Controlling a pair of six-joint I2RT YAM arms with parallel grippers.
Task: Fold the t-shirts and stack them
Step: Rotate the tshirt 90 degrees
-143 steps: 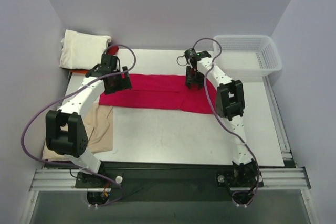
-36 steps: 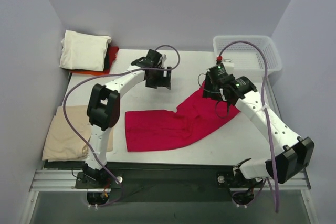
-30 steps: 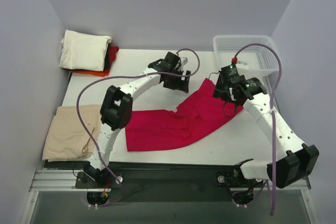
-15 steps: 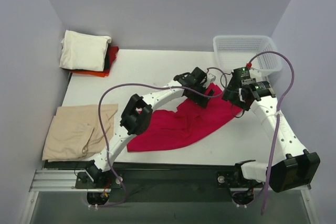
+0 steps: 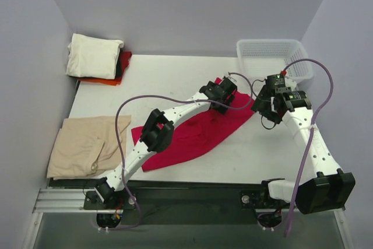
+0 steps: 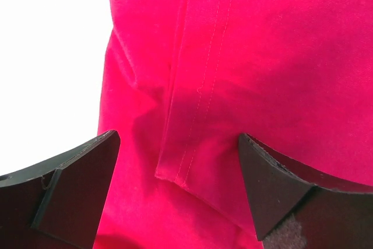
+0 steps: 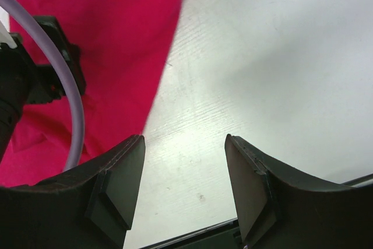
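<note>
At least five t-shirts in view. Crimson-red t-shirt (image 5: 192, 135) rumpled at mid-table, slanting from near-left up to far-right, with its far-right end under the left gripper (image 5: 221, 102). Left arm stretched long across the white table (image 5: 169, 74) to that end.

Seen from the left wrist: left gripper (image 6: 175, 144) spread wide, close above the crimson-red t-shirt (image 6: 262, 56). Double-stitched hem and the end of a fold straight between the jaws. Red cloth below most of the gap, bare table only up beyond the left finger (image 6: 70, 173). Contact between pads and cloth: cannot tell. Nothing pinched.

Right gripper (image 5: 262, 108) just right of the shirt's far-right end, near the left gripper. Seen from the right wrist: right gripper (image 7: 183, 141) moderately parted, empty, above bare table. Straight edge of the crimson-red t-shirt (image 7: 105, 39) running down to the tip of the left-hand finger, so beside the gap, not inside it. Purple cable (image 7: 76, 109) of the left arm over the red cloth in that same view.

Elsewhere: cream-white t-shirt (image 5: 93, 55) folded at the far-left corner, stacked on a black and an orange-red t-shirt (image 5: 93, 80). Tan-beige t-shirt (image 5: 84, 147) spread and creased at the near-left edge, apart from the crimson one. White lattice basket (image 5: 274, 44) at the far-right corner, beyond the right gripper.
</note>
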